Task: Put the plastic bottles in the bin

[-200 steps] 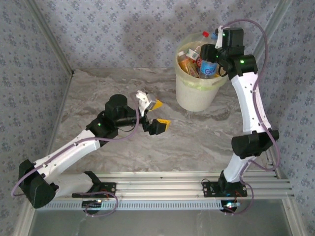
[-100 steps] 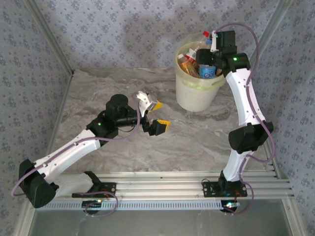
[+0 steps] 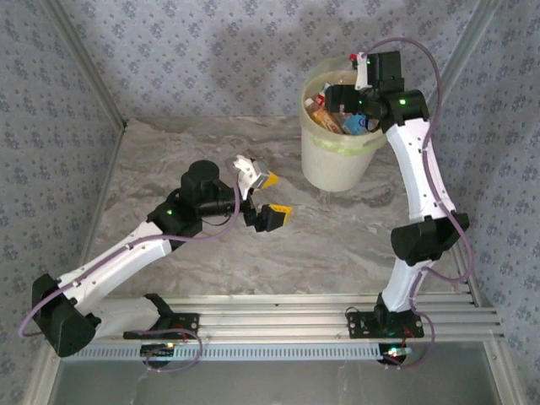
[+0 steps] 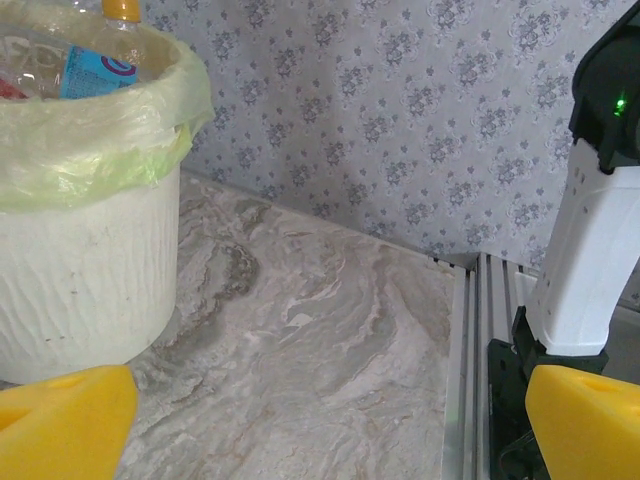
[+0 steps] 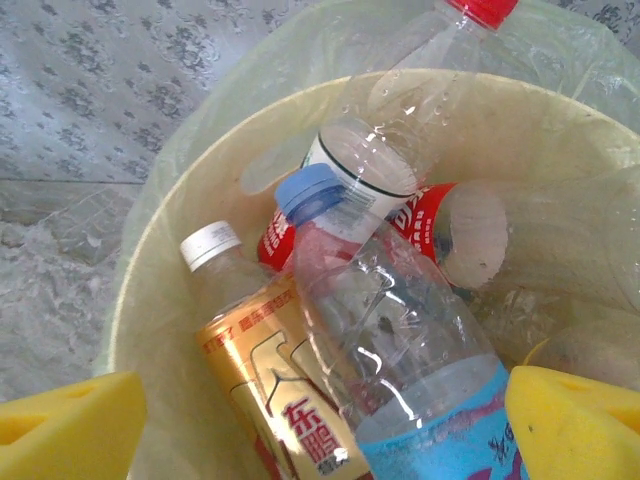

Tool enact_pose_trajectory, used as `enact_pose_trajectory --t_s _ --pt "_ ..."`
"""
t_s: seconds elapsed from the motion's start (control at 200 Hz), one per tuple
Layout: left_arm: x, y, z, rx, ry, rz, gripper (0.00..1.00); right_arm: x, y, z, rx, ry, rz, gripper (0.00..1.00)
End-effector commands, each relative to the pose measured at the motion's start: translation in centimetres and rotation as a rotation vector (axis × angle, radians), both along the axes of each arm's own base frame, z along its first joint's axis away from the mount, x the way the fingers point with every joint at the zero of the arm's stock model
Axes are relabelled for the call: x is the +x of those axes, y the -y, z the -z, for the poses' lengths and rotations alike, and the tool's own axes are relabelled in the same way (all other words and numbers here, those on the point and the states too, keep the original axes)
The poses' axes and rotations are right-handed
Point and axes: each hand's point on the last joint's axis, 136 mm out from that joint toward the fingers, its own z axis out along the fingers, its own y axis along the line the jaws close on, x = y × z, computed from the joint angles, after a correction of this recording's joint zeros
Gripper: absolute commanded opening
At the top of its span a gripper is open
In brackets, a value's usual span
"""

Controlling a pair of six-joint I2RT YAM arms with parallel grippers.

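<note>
One blue-labelled bottle (image 5: 400, 370) lies loose in the bin (image 3: 337, 164) now your right gripper (image 5: 320, 425) has spread its fingers, so this drop looks done; your left gripper (image 3: 272, 197) hangs wide open too

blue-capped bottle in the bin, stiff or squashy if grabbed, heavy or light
The blue-capped bottle looks clear and empty, so it is probably light. Its thin wall would likely dent under a squeeze. Round and smooth, lying against the gold-label bottle, it may slip or roll.

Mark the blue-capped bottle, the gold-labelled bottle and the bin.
blue-capped bottle (image 5: 400, 340): right wrist view, on its clear body.
gold-labelled bottle (image 5: 282, 405): right wrist view, on its gold label.
bin (image 4: 80, 290): left wrist view, on its white outer wall.
</note>
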Motion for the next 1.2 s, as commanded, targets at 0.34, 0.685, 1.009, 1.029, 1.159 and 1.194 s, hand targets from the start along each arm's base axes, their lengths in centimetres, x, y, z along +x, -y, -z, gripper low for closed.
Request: enact_pose_trajectory --t_s 0.34,0.685,1.009,1.029,1.159,1.194 --pt "1.5 -1.1 -1.2 0.038 0.101 -0.100 1.00 -9.2 0.9 -4.2 0.132 0.212 -0.026 1.00" --pt "3.2 -1.4 -0.5 0.057 0.077 -0.175 1.00 -14.0 4.7 3.3 0.049 0.274 0.059 1.00" --pt "5.6 -2.3 1.1 0.127 0.070 -0.283 1.00 -15.6 7.9 11.8 -0.074 0.306 0.174 1.00" --pt "5.8 -2.6 1.5 0.133 0.061 -0.297 1.00 -15.6 8.2 12.5 -0.089 0.296 0.187 1.00" --pt "7.9 -5.2 3.9 0.163 0.003 -0.451 1.00 -15.3 9.9 16.0 -0.120 0.313 0.276 1.00" --pt "8.4 -6.2 4.4 0.172 -0.005 -0.501 1.00 -15.3 10.2 16.7 -0.119 0.323 0.287 1.00"
